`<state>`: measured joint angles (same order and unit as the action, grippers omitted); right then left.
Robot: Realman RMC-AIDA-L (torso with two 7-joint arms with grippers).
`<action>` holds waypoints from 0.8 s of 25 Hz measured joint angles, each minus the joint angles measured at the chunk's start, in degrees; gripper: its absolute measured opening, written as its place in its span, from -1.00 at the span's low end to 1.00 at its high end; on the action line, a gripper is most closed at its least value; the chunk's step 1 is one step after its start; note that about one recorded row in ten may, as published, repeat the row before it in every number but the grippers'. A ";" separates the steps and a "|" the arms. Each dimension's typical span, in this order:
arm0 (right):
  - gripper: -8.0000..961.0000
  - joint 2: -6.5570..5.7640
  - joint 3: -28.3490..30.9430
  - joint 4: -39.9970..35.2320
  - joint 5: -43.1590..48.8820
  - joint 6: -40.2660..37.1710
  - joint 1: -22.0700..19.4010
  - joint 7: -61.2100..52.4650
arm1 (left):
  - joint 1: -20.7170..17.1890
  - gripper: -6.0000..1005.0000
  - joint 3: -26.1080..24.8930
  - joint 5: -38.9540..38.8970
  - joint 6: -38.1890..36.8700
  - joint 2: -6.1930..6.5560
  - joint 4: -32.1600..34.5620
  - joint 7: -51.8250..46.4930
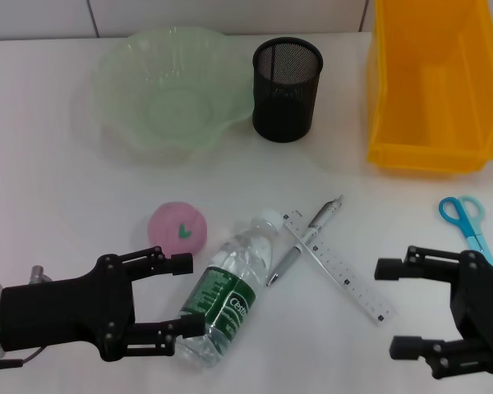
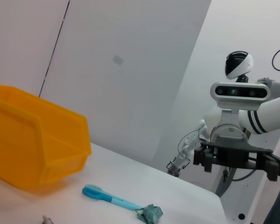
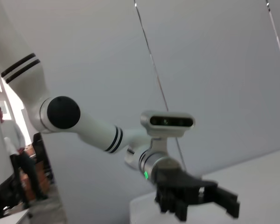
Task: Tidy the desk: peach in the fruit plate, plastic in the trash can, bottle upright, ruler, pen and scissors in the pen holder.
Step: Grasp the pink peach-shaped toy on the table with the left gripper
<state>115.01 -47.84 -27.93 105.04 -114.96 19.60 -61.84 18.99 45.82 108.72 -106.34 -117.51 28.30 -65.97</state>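
- Head view: we see the left gripper (image 1: 185,295) at the lower left of the frame, its jaws spread apart and grasping nothing, the upper fingertip near the peach (image 1: 177,229) and the lower one above the bottle (image 1: 230,289).
- The pink peach sits left of centre on the white desk (image 1: 49,189), just beside the bottle's upper end.
- The clear bottle with a green label lies on its side, slanting from lower centre up toward its white cap.
- A pen (image 1: 306,239) lies across a ruler (image 1: 337,267) just right of the bottle; the two touch where they cross.
- The right gripper (image 1: 396,308) is at the lower right, jaws released and holding nothing.
- Blue scissors (image 1: 467,220) lie at the right edge, above that gripper.
- At the top we find a pale green fruit plate (image 1: 115,82) on the left, a black mesh pen holder (image 1: 287,89) in the middle, touching the plate's rim, and a yellow bin (image 1: 427,148) on the right.
- In the left wrist view we note a crumpled green scrap (image 2: 150,213) at the tip of the scissors, in the lower middle of the frame.
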 joint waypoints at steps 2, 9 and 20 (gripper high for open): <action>0.73 0.76 1.36 0.00 0.01 0.00 -0.03 1.24 | 0.00 0.66 -0.03 0.00 0.00 0.00 0.00 0.01; 0.73 1.66 1.87 0.11 0.21 0.25 0.45 2.43 | 0.00 0.62 -0.03 -0.03 -0.18 0.09 0.05 0.02; 0.73 0.99 2.06 0.00 0.34 0.02 -0.53 2.38 | 0.69 0.55 -0.21 -0.06 0.69 1.67 9.37 -12.71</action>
<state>116.00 -45.78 -27.93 105.39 -114.94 19.07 -59.46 19.68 45.60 108.66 -105.65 -115.85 37.67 -78.69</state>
